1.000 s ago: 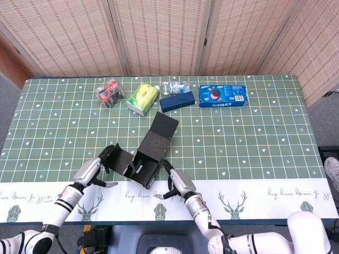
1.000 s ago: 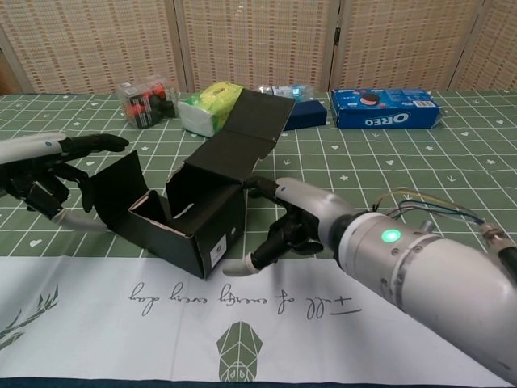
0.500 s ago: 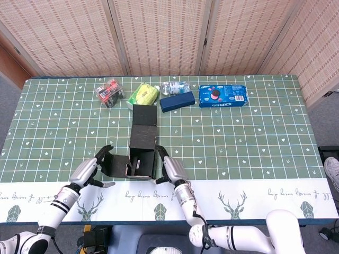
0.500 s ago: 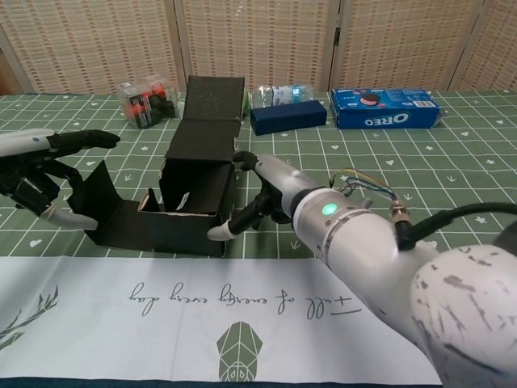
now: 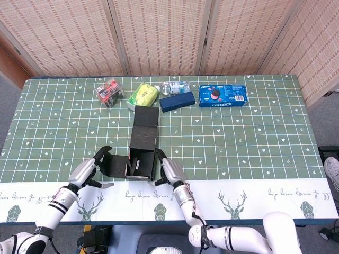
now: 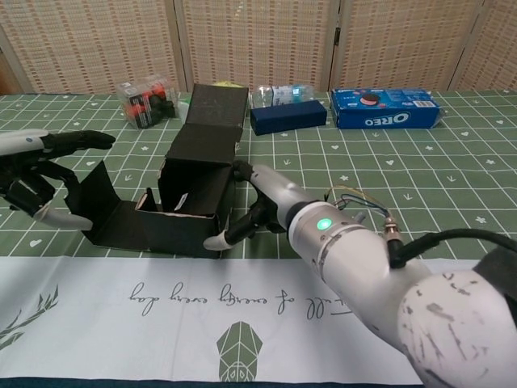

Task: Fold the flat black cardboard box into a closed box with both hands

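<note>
Black box (image 5: 139, 153) rotated square-on; left hand (image 5: 87, 172), right hand (image 5: 168, 171) spread beside it.

Matt black cardboard for the box (image 5: 142, 150), paler raw board only at the edges. Smooth cloth over the desk (image 5: 254, 137), green print, white runner along the near edge. Glossy white plastic shells on the right hand (image 6: 266, 202), dark fingers (image 6: 81, 139) on the left. Shiny blue wrapper on the biscuit pack (image 5: 223, 96).

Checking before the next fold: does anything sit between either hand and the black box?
Nothing visible does. The left hand is right at the open side flap of the black box, and the right hand is against its other side. The snacks stand apart, behind.
</note>
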{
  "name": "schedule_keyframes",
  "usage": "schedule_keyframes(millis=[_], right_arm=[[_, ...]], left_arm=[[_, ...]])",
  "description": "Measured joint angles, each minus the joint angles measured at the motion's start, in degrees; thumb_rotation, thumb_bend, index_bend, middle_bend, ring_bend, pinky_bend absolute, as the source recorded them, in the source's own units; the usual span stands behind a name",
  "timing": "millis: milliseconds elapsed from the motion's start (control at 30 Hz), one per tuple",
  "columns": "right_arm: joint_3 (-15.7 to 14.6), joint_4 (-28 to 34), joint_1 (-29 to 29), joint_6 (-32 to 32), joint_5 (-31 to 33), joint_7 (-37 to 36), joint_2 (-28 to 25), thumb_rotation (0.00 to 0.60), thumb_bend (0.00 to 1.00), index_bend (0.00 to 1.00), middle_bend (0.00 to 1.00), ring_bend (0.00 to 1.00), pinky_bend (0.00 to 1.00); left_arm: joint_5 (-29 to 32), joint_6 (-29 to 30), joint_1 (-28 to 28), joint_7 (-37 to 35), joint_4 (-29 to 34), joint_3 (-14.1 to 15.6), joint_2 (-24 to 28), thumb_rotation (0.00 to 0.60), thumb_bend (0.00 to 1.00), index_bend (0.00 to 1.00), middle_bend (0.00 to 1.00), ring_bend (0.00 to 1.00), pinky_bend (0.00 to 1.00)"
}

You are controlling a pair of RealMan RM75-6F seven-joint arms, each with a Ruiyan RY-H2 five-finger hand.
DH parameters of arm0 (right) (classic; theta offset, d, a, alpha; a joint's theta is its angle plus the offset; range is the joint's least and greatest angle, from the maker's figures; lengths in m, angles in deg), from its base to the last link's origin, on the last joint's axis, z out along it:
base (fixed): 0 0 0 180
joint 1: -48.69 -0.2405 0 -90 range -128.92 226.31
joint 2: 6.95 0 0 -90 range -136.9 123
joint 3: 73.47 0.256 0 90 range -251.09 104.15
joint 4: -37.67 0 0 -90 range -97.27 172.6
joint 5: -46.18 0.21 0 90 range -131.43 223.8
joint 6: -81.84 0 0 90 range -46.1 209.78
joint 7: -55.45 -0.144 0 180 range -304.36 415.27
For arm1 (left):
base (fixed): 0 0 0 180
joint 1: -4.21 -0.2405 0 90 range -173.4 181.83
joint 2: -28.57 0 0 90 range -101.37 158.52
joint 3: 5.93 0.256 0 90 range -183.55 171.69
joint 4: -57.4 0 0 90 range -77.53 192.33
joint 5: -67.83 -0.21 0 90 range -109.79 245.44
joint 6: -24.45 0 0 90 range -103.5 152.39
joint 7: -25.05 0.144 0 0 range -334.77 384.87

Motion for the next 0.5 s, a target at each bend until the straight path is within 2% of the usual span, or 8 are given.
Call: schedule_keyframes(millis=[200,300,400,500], right_arm=[[0.72,-4.42,-0.23,0.18,-2.84,-3.19,3.15,0.6,0.2,0.0,0.15,0.68,1.0],[1.37,-6.68,-0.39,0.13,-3.9,-4.7,4.83,0.6,0.3,0.01,0.2,0.71,1.0],[2.06,-8.71,-0.46,-0.01,-4.84,-5.71,6.25,0.6,0.4,0.12,0.25,0.73,1.0],[2.44,-8.99,-0.02,-0.01,-5.9,-6.95,6.47,0.6,0.43,0.16,0.27,0.74,1.0]], left_arm=[[-0.03,-0.12,-0.32,-0.36,-0.19,-0.09,0.38,0.6,0.11,0.0,0.0,0.55,0.87],[-0.06,-0.05,-0.51,-0.45,-0.17,-0.15,0.64,0.6,0.11,0.0,0.0,0.54,0.87],[-0.21,0.4,-0.77,-0.57,-0.33,-0.26,0.81,0.6,0.11,0.0,0.0,0.51,0.87],[-0.6,1.55,-1.24,-0.61,-1.15,-0.39,0.79,0.6,0.11,0.0,0.0,0.51,0.87]])
